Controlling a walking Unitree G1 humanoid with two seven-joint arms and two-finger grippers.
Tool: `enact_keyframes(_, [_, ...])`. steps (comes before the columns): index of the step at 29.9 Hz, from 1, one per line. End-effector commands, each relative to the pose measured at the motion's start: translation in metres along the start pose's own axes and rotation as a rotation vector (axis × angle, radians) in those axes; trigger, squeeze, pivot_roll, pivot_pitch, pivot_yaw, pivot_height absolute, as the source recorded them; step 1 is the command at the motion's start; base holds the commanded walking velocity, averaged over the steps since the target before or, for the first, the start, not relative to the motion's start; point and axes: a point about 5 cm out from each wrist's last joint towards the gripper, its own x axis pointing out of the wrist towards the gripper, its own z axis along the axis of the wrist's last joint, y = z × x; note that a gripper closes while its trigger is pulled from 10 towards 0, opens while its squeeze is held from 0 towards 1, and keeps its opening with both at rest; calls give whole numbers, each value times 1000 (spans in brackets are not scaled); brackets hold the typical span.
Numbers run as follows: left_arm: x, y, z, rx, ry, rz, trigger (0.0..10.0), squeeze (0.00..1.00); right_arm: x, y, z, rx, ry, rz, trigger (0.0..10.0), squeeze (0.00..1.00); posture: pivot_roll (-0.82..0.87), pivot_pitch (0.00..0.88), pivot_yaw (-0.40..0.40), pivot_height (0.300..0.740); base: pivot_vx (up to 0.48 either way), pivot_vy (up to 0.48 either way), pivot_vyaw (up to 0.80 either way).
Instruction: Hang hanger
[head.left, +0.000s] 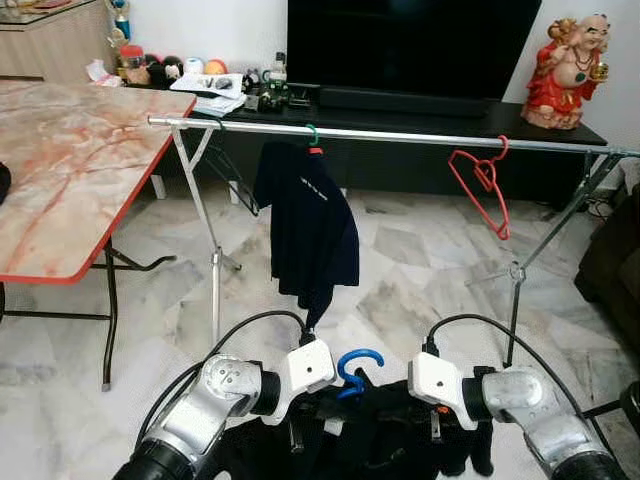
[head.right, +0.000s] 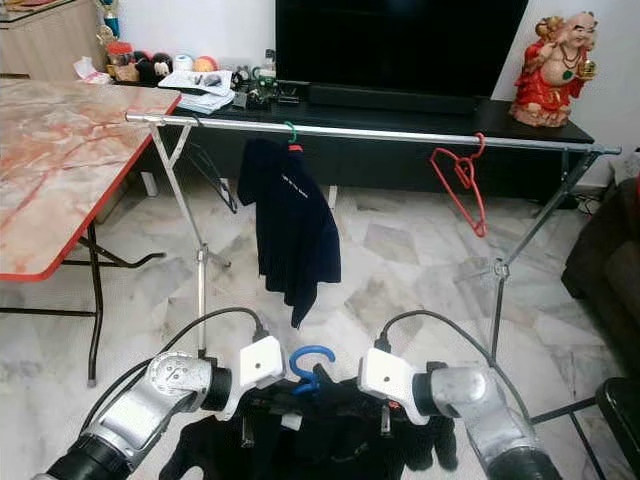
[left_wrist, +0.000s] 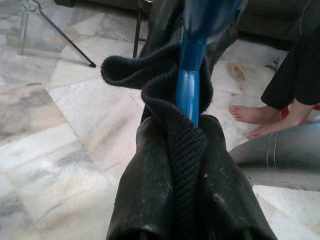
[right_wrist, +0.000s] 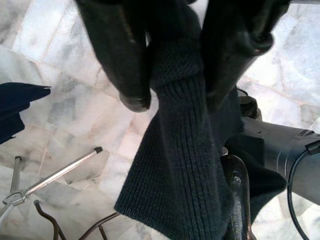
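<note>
A blue hanger (head.left: 358, 368) carries a black knit garment (head.left: 385, 440) low in front of me, its hook pointing up. My left gripper (left_wrist: 187, 130) is shut on the knit fabric where the blue hanger's arm (left_wrist: 188, 90) runs into it. On the garment's other side my right gripper (right_wrist: 172, 75) is shut on a fold of the same fabric. The silver rail (head.left: 400, 134) of the clothes rack crosses the room ahead, well above and beyond both grippers. A navy shirt (head.left: 310, 230) hangs on it, and an empty red hanger (head.left: 485, 185) hangs further right.
A marble-top folding table (head.left: 70, 170) stands at the left. A black TV console (head.left: 420, 110) with a red statue (head.left: 570, 70) lies behind the rack. A dark sofa (head.left: 615, 260) is at the right edge. A person's bare feet (left_wrist: 250, 115) rest on the floor nearby.
</note>
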Motion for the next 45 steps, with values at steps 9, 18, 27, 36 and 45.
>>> enact_keyframes(9, [-2, 3, -6, 23, 60, 19, 0, 0, -16, -8, 8, -13, -1, 31, 10000, 1000, -8, 35, -64, 740, 0, 0, 0])
enact_keyframes(18, [-9, 12, -21, 32, 126, 124, 0, 0, -30, -25, 15, -31, -23, -96, 10000, 1000, -10, 31, -60, 740, 0, 0, 0])
enact_keyframes(27, [-28, 33, -60, -82, 183, 591, 10000, 0, -35, -39, -1, 148, -125, -490, 10000, 0, -12, 21, -51, 740, 0, 0, 0])
enact_keyframes(36, [-51, 32, -76, -206, 75, 888, 10000, 0, -12, -21, -45, 541, -161, -836, 10000, 0, -30, 5, -19, 740, 0, 0, 0])
enact_keyframes(45, [-66, 10, -89, -333, -71, 1039, 10000, 0, 20, 63, -118, 999, 121, -1036, 10000, 0, -21, 0, 7, 740, 0, 0, 0])
